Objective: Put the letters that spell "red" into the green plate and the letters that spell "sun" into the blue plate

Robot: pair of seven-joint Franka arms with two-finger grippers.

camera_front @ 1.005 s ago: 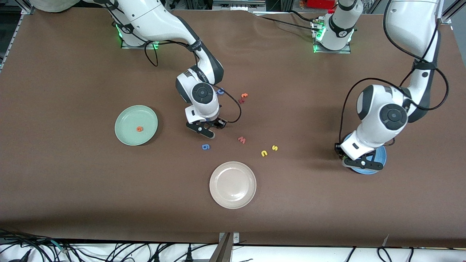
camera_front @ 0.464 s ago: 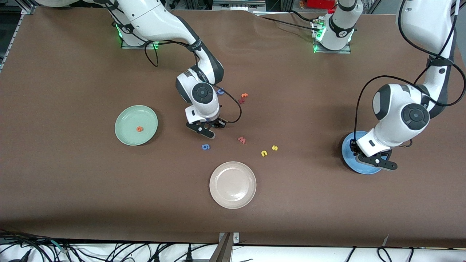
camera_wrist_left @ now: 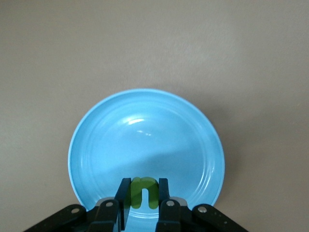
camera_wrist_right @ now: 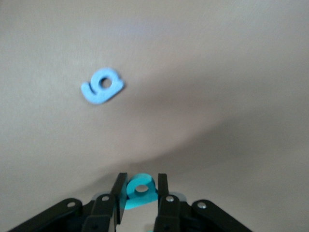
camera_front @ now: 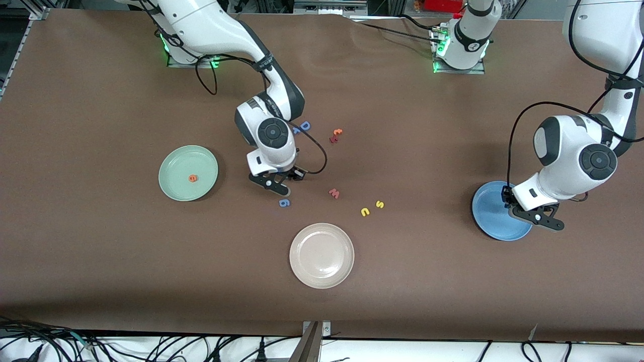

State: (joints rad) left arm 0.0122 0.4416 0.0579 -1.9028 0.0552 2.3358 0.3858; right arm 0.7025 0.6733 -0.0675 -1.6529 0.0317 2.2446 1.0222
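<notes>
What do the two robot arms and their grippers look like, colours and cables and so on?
Both arms have glossy white shells with black joint bands and round dark grey caps at the wrists. A black cable loops loosely along each forearm. The left gripper and right gripper are black with silver screws. Green lights glow at both bases.

Both arms reach down, the left claw (camera_wrist_left: 144, 212) and right claw (camera_wrist_right: 140, 205) each clamped shut.

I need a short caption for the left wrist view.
Left tool holds the green "n" over the blue plate.
</notes>
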